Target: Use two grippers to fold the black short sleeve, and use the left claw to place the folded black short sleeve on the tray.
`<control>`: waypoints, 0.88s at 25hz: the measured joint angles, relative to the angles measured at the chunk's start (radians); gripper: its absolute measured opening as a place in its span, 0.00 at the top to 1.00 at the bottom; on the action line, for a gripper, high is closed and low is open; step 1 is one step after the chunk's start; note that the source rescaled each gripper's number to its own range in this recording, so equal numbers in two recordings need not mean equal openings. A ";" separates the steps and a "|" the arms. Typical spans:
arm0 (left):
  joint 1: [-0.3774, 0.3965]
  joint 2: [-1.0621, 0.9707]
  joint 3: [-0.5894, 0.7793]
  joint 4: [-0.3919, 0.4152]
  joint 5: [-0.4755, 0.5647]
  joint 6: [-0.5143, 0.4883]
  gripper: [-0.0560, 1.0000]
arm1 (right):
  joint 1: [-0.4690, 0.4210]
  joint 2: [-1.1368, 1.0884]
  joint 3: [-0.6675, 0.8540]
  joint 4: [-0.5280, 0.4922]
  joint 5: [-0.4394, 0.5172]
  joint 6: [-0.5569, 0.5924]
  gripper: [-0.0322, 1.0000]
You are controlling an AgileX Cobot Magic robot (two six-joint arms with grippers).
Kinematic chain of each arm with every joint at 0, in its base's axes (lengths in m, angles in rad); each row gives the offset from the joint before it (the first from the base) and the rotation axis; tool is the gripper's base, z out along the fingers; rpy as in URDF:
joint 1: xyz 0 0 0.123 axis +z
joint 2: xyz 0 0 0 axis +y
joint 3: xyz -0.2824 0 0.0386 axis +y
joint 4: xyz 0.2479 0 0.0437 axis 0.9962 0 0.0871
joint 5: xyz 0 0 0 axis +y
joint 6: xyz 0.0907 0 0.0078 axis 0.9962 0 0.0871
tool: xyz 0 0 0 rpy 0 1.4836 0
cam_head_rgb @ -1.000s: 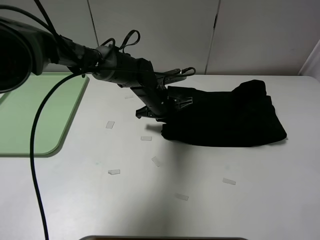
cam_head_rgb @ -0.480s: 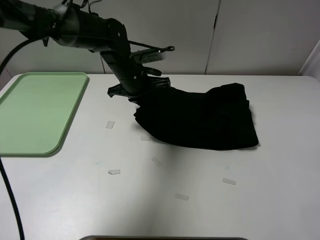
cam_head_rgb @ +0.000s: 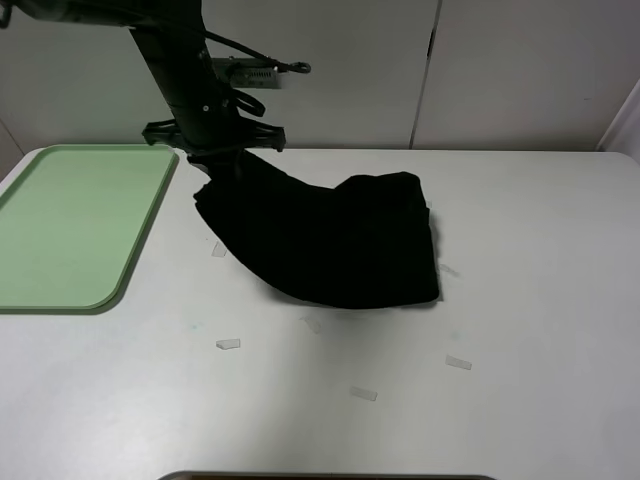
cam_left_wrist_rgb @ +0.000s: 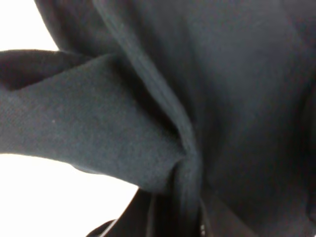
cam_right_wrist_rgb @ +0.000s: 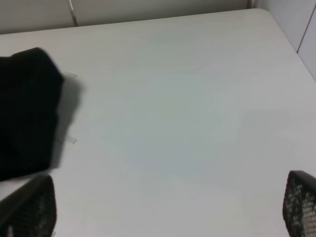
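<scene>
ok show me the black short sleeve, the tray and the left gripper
black short sleeve (cam_head_rgb: 340, 240), exterior high view, middle of the bunched fabric lying on the table
tray (cam_head_rgb: 70, 220), exterior high view, bare green floor of the tray
left gripper (cam_head_rgb: 218, 156), exterior high view, fingertips where they pinch the shirt's raised end

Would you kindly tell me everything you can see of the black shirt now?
The shirt is plain black, soft and floppy, with no print, folded into a thick bundle. The left end effector is shut on one bunched edge and holds it raised near the tray; a seam shows in the pinched folds. From there the cloth drapes down to the right, where its lower part rests on the white table. None of it lies on the tray.
</scene>
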 joint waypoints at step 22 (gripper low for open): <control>-0.089 -0.092 0.000 -0.085 0.027 0.086 0.86 | 0.000 0.000 0.000 0.001 0.000 0.000 0.00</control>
